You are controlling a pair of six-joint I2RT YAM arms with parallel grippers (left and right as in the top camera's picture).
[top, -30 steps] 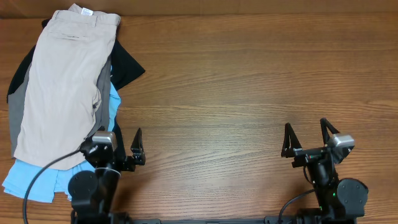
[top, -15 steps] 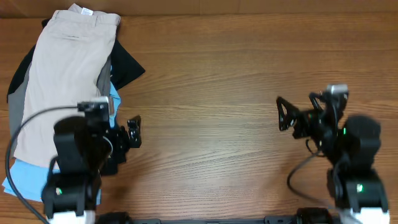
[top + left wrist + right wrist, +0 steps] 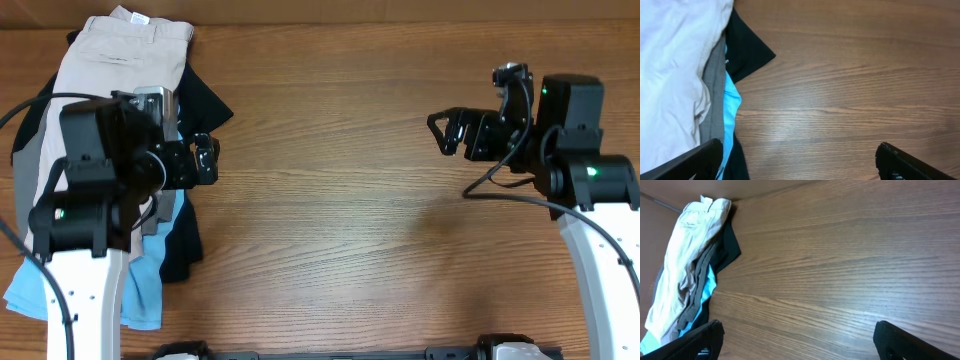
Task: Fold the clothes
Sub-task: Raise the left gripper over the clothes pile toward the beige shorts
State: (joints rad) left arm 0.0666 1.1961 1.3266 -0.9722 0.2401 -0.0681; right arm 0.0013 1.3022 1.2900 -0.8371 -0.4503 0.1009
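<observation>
Your clothes are heaped at the far-left corner of the worktop (image 3: pixel 340 260). The khaki shorts (image 3: pixel 105 65) lie on top with the waistband close to the far edge. The black garment (image 3: pixel 207 105) pokes out on the right side, the grey shorts (image 3: pixel 28 165) on the left, and the light-blue shorts (image 3: pixel 25 292) at the near end. Right of the pile it is all bare wood, so you have open room across the middle and the whole right half.

The left pincer (image 3: pixel 208 160) hovers at the pile's right edge, spread wide and holding nothing. The right pincer (image 3: pixel 440 135) hangs well apart from the clothes over bare wood, also wide and empty.

From overhead, your left arm (image 3: pixel 90 200) hides the middle of the pile. The left wrist view fills that gap: the khaki edge, a grey strip, a blue strip and the black corner lie layered side by side. Only the right wrist view shows the pile from the side, as a low ridge reaching the worktop's far edge.
</observation>
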